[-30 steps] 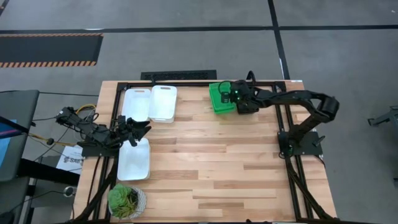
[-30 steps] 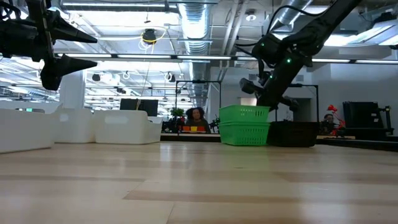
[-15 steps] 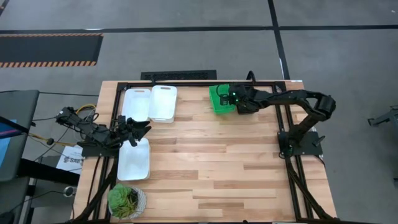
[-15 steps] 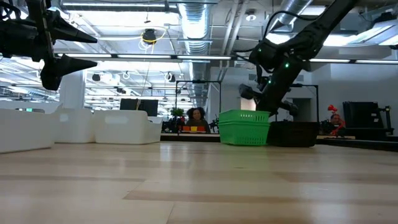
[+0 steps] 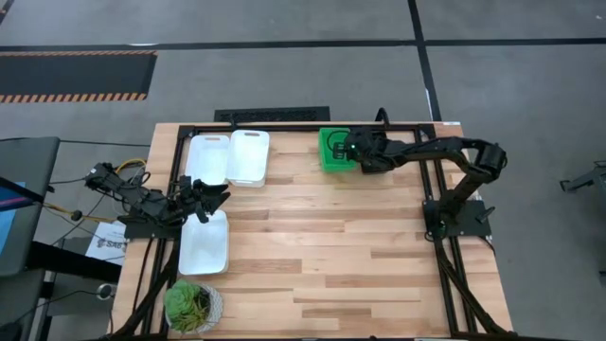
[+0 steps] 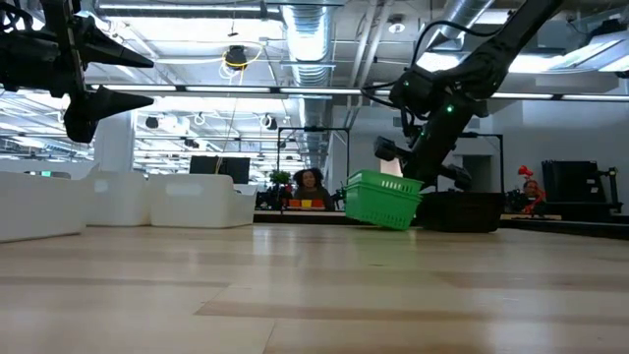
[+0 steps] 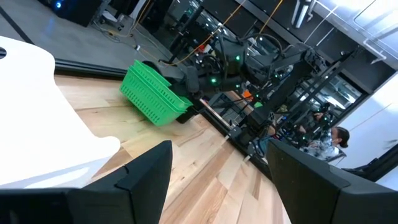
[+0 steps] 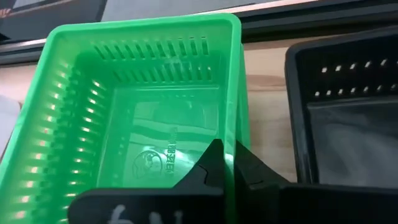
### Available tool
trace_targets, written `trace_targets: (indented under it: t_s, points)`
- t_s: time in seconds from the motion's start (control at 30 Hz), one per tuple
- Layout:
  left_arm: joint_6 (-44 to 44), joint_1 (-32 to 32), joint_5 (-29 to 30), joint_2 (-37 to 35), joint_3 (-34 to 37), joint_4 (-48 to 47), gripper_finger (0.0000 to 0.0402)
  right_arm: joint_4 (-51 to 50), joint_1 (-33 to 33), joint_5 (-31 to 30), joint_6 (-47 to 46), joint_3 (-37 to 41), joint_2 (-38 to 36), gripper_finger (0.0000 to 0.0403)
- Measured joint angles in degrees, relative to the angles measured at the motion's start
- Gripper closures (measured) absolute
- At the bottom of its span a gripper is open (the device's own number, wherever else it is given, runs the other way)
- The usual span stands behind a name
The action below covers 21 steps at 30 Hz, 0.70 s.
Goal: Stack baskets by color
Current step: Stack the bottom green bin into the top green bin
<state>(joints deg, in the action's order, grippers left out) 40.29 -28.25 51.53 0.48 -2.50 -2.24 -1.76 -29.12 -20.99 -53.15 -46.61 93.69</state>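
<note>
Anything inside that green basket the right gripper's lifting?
Nothing loose shows inside the green basket; its floor looks bare. The right gripper, shut on its rim, hides one near corner.

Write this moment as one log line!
right end effector: shut on green mesh plastic basket, tilted at far edge | left end effector: open over white plastic basket

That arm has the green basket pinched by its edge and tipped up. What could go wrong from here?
The right tool is shut on only the thin rim of the green basket, which hangs tilted, so it might twist or slip out. The black basket sits right beside it, so a swing could knock it. The green basket looks like more than one nested together; a lower one might drop free.
</note>
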Motion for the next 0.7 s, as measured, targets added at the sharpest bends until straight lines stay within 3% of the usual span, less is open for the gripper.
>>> trace_targets:
  t_s: [0.7]
  points:
    - [0.02,0.0,0.04,0.01,0.01,0.0,0.0152,-5.18,0.0,-2.1,5.18,-4.13,-0.33,0.0377]
